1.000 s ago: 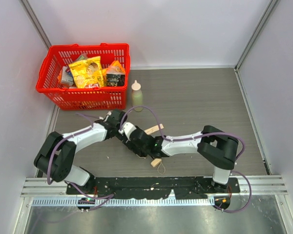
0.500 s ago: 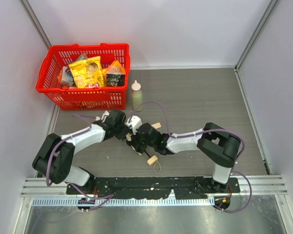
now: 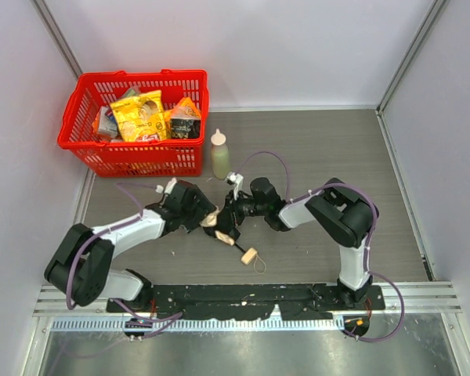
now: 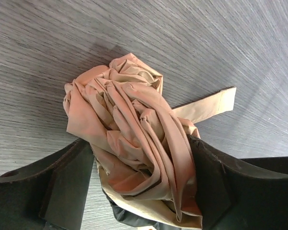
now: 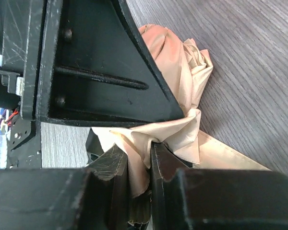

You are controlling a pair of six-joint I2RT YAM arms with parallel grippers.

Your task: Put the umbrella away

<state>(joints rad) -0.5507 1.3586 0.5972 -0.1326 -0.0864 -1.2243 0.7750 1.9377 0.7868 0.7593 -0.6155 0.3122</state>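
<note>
The umbrella [image 3: 212,221] lies on the table between my two arms. It is a crumpled beige bundle [image 4: 134,139] with a thin black shaft running to a pale knob handle [image 3: 248,255] and a cord loop. My left gripper [image 3: 206,218] stands open, its jaws wide on either side of the fabric [image 4: 141,158], with a little gap at the left finger [image 4: 67,182]. My right gripper [image 3: 231,215] is shut on a fold of the umbrella's fabric [image 5: 138,158]. The left gripper's black finger [image 5: 96,62] fills the top of the right wrist view. A fabric strap [image 4: 211,103] trails off to one side.
A red basket [image 3: 74,129] holding snack packets stands at the far left. A pale green squeeze bottle [image 3: 219,157] stands just right of it, close behind the grippers. White walls close in the table on three sides.
My left jaws have opened wide around the fabric. My right gripper has shifted towards the far side of the bundle and closed on a fold. The knob handle has barely moved.
</note>
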